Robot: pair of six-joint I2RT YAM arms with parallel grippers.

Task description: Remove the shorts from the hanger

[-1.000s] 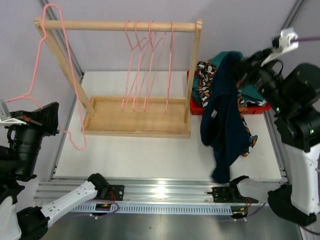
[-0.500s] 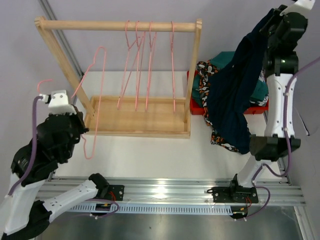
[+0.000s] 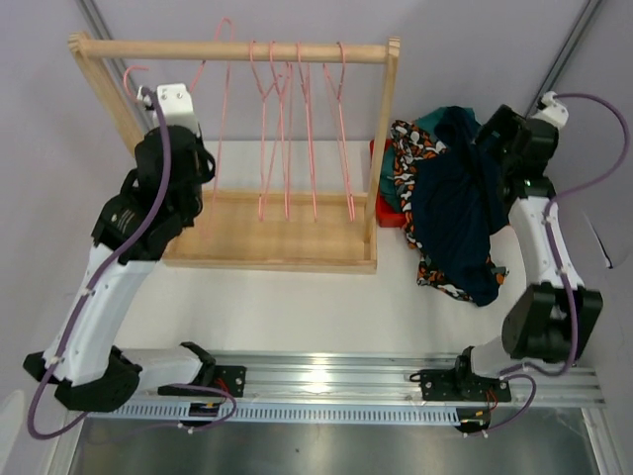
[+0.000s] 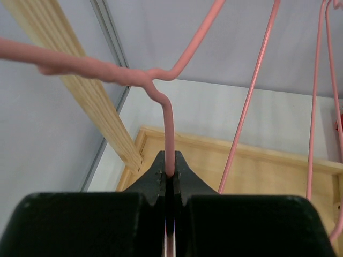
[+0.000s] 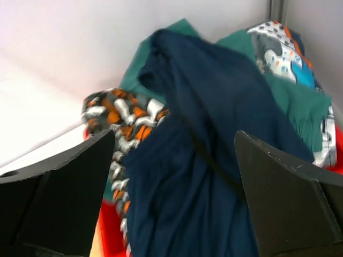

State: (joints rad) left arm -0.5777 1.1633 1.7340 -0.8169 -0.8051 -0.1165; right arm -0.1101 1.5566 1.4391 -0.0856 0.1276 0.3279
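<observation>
Navy shorts [image 3: 457,213] lie draped over a pile of shorts in the red bin [image 3: 389,212], their lower end trailing onto the table. Under them show camouflage shorts [image 3: 406,148], teal shorts [image 3: 435,117] and cartoon-print shorts [image 5: 278,48]. My right gripper [image 5: 174,134] hovers open just above the navy shorts [image 5: 214,160], holding nothing. My left gripper [image 4: 170,170] is shut on a shoulder wire of an empty pink hanger [image 4: 161,93]. In the top view that hanger [image 3: 226,40] reaches up past the rod at the rack's left part.
The wooden rack [image 3: 237,49] stands at the back with a tray base [image 3: 277,247]. Several empty pink hangers [image 3: 292,109] hang from its rod. The rack's right post [image 3: 384,139] stands close beside the red bin.
My right gripper opened and let go of the navy shorts, which dropped onto the pile. My left arm swung the pink hanger up from the left edge to the rack.
</observation>
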